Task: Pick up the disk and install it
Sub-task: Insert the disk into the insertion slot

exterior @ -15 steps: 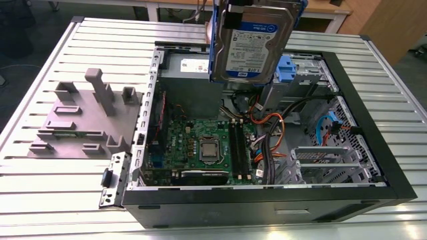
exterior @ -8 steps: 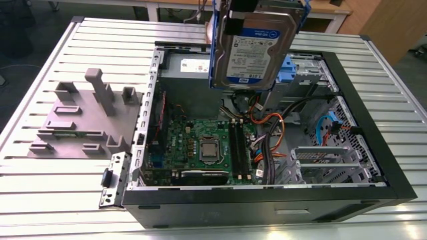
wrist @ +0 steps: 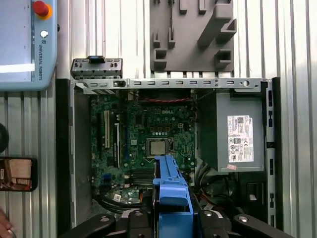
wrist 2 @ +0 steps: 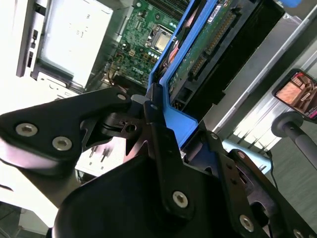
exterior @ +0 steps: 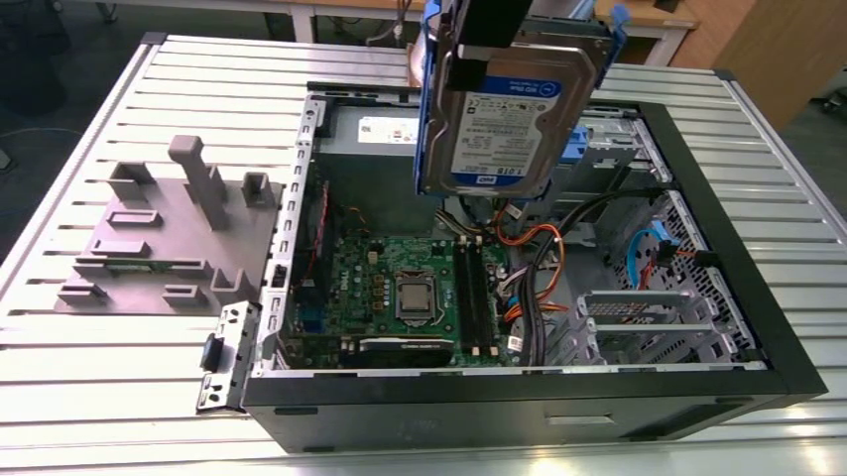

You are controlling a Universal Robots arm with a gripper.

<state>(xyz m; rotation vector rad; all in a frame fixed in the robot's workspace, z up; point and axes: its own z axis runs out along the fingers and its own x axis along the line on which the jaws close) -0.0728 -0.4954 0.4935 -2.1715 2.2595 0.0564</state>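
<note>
**End effector pinches the one disk above the open computer case**

Pressed together on the bright blue carrier, the black end effector holds the disk by one end. In the exterior view the disk hangs on edge above the case's open side, its white-and-blue label facing outward and the end effector at its top.

The single case lies on its side on the slatted metal counter. Inside it are one green motherboard, one grey power supply with a white sticker, one silver drive cage and a bundle of orange and black cables.

Outside the case, just beside its hinged edge, one grey fixture plate with several upright blocks lies flat on the counter. In the first wrist view, one teach pendant and one phone lie beside the case.
</note>
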